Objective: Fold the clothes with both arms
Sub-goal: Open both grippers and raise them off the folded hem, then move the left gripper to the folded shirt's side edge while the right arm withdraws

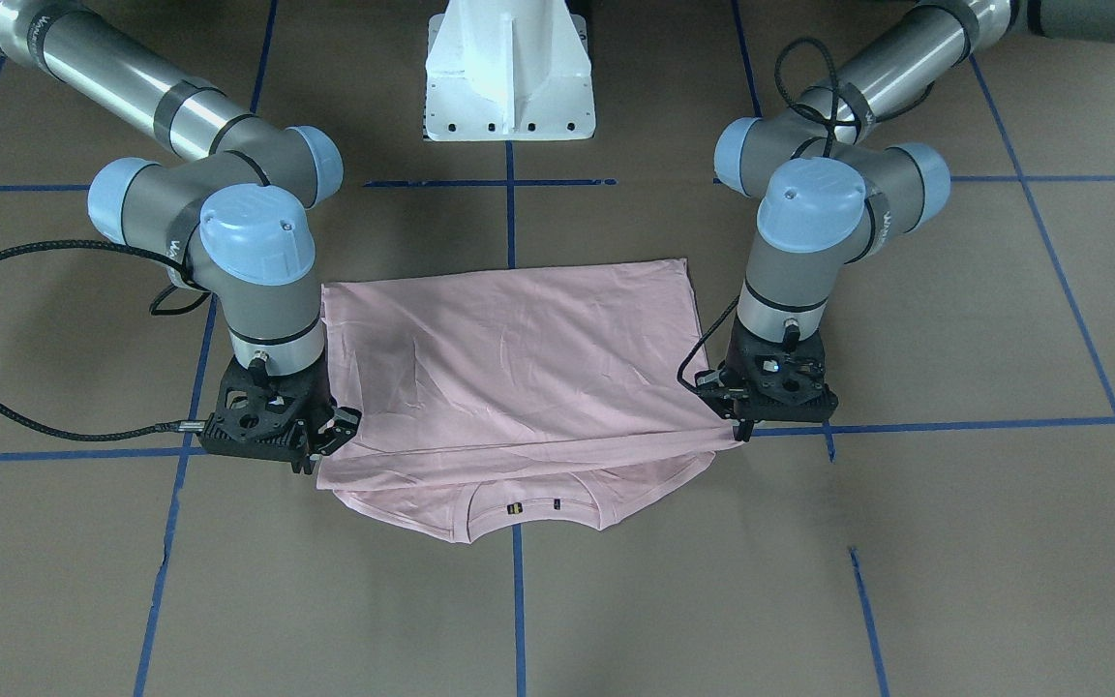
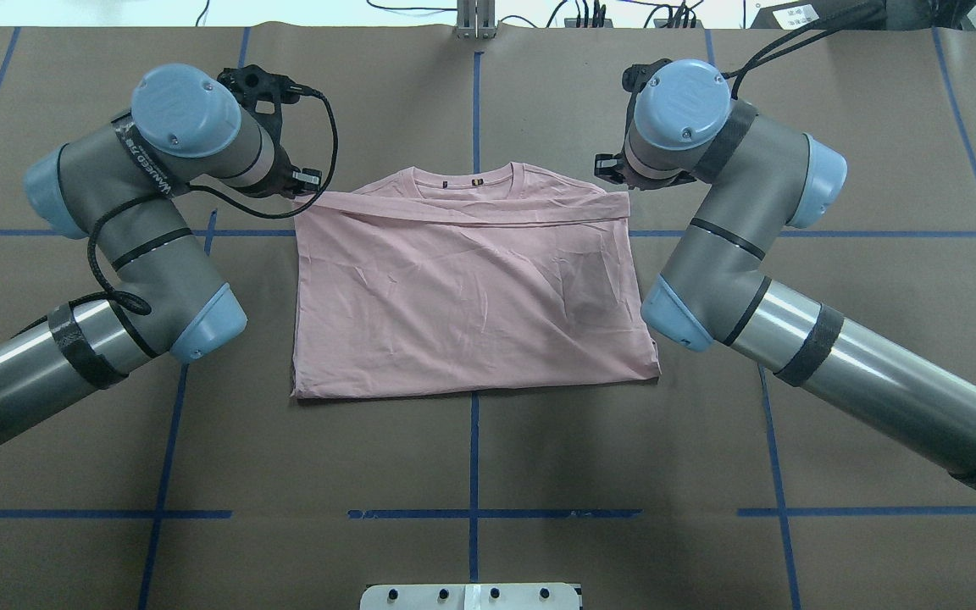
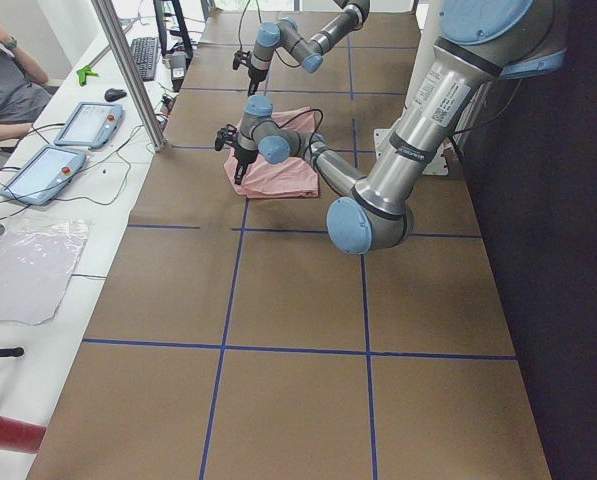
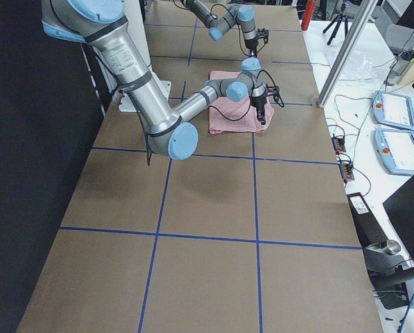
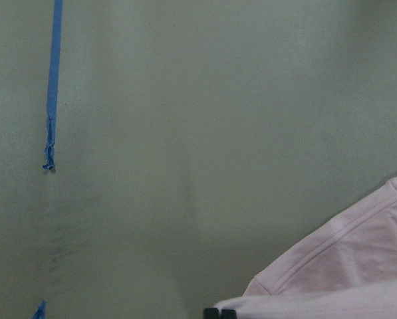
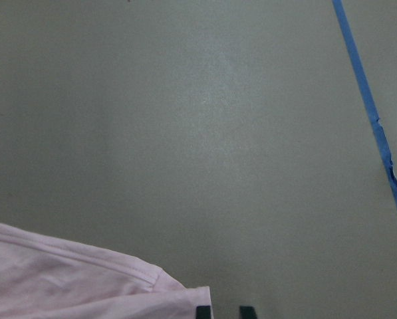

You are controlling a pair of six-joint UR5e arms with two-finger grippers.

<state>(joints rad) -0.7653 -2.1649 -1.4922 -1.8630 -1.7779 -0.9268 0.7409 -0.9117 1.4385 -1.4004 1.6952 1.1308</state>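
The T-shirt [image 1: 519, 368] lies on the brown worktop [image 1: 616, 600] between the two arms, doubled over once. The fold is on the robot's side. The upper layer's free edge stops just short of the collar [image 1: 524, 508], which shows on the far side along with a strip of the shoulders.

The left arm [image 1: 809, 232] points down, slightly tilted, at the upper layer's corner on its own side. The left jaws are closed on that corner. In the left wrist view the two black tips sit almost together, with the hem running right up to them. In the front and overhead views the cloth there is drawn out to a point toward the tips and casts a thin shadow on the layer beneath.

The right arm [image 1: 248, 252] stands the same way at the opposite corner. The right jaws are parted by a narrow gap and grip nothing. The right wrist view shows bare worktop between the tips, and the cloth corner just reaches one tip. In the overhead view this corner lies flat and square on the lower layer.

Blue tape lines [image 1: 954, 424] cross the worktop. One runs under the middle of the shirt, and a cross line passes close by both sets of jaws.
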